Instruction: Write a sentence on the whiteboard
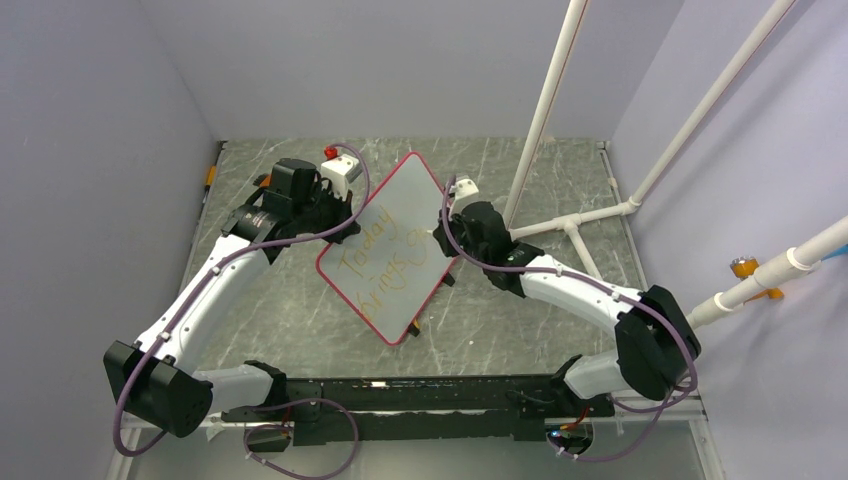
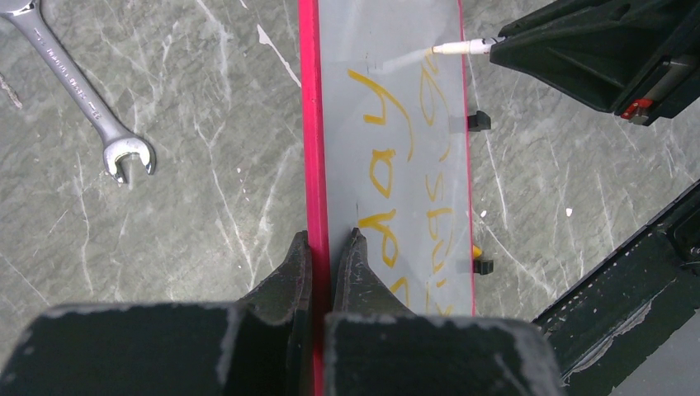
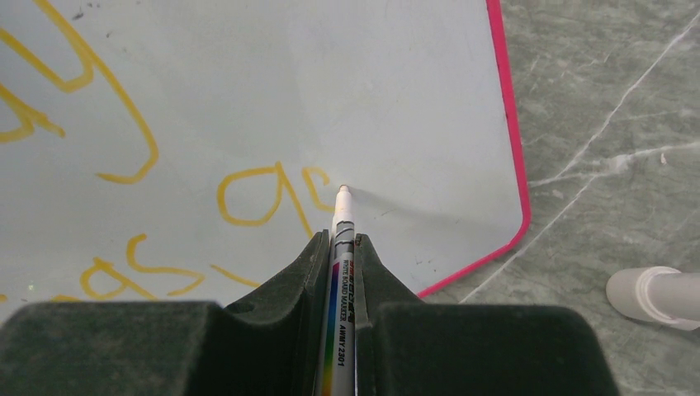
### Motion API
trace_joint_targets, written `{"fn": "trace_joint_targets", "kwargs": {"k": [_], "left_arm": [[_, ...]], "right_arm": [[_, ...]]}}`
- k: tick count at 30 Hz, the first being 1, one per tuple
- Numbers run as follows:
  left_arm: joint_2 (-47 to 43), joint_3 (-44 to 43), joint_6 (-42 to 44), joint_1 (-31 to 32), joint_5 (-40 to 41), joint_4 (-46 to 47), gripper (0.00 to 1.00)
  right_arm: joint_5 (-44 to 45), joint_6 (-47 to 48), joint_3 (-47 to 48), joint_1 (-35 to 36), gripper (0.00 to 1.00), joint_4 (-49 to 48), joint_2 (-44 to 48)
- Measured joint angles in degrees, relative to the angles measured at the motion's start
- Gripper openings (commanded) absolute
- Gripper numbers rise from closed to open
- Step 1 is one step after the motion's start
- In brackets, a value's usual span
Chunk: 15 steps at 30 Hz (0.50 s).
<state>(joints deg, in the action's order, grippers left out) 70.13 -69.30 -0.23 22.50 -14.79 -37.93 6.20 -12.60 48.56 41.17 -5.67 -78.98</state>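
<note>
left jaws clamped on the red edge of the board (image 1: 410, 195), mid bench (image 1: 290, 320); right jaws clamped on the marker (image 3: 342, 239), tip against the board, partway through the orange sentence (image 1: 385, 262).

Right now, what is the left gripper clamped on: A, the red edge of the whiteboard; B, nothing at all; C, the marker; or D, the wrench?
A: the left gripper is shut on the red edge of the whiteboard, while the marker sits in the right gripper and the wrench lies loose on the table.
</note>
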Motion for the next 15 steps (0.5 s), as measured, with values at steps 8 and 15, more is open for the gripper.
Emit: {"fn": "trace_joint_targets", "kwargs": {"k": [8, 15], "left_arm": [[0.1, 0.0, 0.0, 0.0, 0.0, 0.0, 0.0], [0.1, 0.0, 0.0, -0.1, 0.0, 0.0, 0.0]], "right_arm": [[0.5, 0.3, 2.3, -0.1, 0.0, 0.3, -1.0], [-0.8, 0.9, 2.3, -0.3, 0.0, 0.2, -1.0]]}}
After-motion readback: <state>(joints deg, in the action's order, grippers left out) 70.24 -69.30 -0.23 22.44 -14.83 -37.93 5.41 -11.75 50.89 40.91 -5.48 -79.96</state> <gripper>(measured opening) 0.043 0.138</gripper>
